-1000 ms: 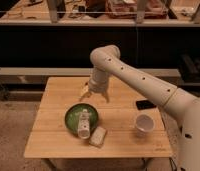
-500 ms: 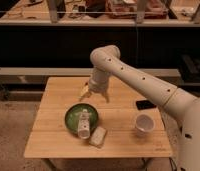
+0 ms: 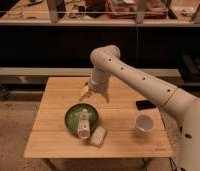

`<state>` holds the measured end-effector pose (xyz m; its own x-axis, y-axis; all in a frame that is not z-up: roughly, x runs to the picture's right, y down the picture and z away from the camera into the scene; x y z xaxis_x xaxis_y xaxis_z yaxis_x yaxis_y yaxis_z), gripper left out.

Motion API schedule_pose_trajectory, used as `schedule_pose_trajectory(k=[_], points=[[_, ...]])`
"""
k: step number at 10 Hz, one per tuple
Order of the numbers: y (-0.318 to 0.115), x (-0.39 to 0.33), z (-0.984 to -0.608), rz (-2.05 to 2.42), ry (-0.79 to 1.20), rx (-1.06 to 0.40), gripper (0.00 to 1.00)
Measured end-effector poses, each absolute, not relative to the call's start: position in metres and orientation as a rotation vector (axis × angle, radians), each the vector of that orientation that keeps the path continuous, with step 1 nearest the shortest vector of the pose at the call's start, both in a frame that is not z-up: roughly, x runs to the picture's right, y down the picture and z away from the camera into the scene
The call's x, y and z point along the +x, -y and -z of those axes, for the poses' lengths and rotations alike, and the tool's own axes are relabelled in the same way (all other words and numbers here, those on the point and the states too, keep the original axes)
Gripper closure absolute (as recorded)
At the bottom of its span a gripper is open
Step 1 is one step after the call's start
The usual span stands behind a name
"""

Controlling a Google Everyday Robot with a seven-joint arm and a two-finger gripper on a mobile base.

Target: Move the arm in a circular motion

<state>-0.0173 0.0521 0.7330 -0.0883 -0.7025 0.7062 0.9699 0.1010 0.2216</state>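
The cream-white arm (image 3: pixel 138 80) of thick rounded segments with small dark dots reaches from the lower right up and over the wooden table (image 3: pixel 53 135), then bends down. Its small pale gripper (image 3: pixel 95 95) hangs over the middle of the table, just behind and above a green bowl (image 3: pixel 73 120). The fingers spread apart, pointing down, and hold nothing.
A white bottle (image 3: pixel 83 123) lies across the green bowl. A pale packet (image 3: pixel 98 136) lies in front of the bowl. A white cup (image 3: pixel 143 123) stands at the right. A black flat object (image 3: pixel 145 105) lies near the right edge. Dark shelving stands behind the table.
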Motion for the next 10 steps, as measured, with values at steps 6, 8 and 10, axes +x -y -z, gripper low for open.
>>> schedule_pose_trajectory(k=[6,8,10], points=[[-0.0521,-0.0174,-0.7331,1.464,0.817,-0.422,0.20],[-0.0520,-0.0174,-0.7331,1.464,0.817,-0.422,0.20],[-0.0542,-0.0210,-0.7322,1.471,0.822,-0.410,0.20]])
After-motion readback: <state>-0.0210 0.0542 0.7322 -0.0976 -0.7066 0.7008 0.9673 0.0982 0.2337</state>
